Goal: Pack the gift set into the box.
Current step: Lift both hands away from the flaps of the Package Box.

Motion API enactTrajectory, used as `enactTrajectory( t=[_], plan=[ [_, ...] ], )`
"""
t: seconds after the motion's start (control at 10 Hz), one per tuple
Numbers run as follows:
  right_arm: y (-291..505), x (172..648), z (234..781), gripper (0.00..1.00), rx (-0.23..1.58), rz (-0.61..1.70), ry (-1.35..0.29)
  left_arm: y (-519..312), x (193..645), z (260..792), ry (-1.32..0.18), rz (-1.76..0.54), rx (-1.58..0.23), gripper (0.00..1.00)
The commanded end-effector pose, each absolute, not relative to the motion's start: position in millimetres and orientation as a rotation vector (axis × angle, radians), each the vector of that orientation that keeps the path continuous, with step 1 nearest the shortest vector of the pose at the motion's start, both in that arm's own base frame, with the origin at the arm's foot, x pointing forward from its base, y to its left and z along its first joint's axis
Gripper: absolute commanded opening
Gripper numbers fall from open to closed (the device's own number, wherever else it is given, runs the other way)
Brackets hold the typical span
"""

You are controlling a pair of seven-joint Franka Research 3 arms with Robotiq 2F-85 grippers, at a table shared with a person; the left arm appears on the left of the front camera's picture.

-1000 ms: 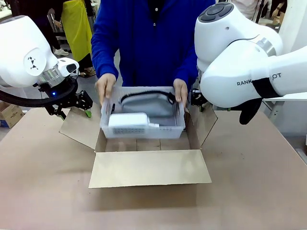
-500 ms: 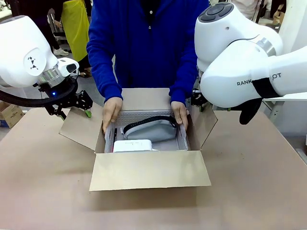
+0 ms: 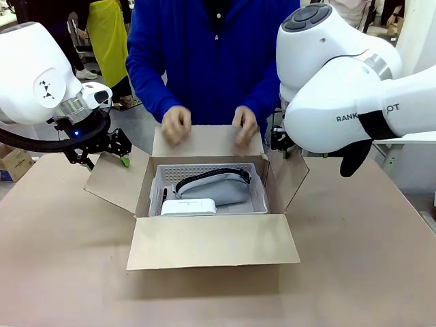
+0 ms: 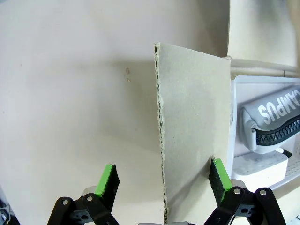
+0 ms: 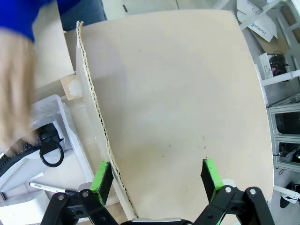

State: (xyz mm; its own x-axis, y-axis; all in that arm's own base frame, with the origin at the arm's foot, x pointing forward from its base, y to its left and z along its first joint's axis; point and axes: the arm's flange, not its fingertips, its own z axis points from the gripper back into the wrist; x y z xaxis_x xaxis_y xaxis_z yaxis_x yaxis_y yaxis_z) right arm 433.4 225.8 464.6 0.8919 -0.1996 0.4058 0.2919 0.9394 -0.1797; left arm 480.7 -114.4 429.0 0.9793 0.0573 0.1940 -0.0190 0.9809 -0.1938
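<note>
The gift set is already down inside the box (image 3: 211,240). The tray (image 3: 204,169) rests on the floor of the box, with the pouch (image 3: 211,187) lying across it and the small white box (image 3: 189,206) at its near edge. All four flaps stand open. The person's hands (image 3: 176,124) hover blurred over the far flap (image 3: 208,139).

The left gripper (image 4: 162,176) has its jaws spread, and the left flap (image 4: 194,136) stands between the pads, not pinched. The right gripper (image 5: 155,176) is also spread, astride the edge of the right flap (image 5: 96,117).

The main risk is probably at closing. Neither flap is gripped, so a push could let the cardboard slip out from between the pads or crease it instead of folding it at the hinge. A one-sided shove might also slide the box across the table. The pouch appears to bulge above the tray rim, so a flap swung inward may snag on it. If the side flaps move while the hands are over the far flap, fingers could get caught.
</note>
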Motion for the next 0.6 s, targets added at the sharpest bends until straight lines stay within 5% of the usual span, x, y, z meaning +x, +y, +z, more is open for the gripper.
enactTrajectory(
  t=[0.0, 0.2, 0.5],
  plan=[
    [224, 438, 467, 1.0, -0.255, -0.251, -0.403, -114, 480, 430, -0.204, 0.052, -0.178, 1.0],
    [226, 433, 465, 1.0, -0.24, -0.258, -0.394, -114, 481, 429, -0.2, 0.039, -0.192, 1.0],
    [141, 402, 545, 1.0, 0.343, -0.186, -0.218, -27, 428, 503, -0.229, -0.113, -0.838, 1.0]
  ],
)
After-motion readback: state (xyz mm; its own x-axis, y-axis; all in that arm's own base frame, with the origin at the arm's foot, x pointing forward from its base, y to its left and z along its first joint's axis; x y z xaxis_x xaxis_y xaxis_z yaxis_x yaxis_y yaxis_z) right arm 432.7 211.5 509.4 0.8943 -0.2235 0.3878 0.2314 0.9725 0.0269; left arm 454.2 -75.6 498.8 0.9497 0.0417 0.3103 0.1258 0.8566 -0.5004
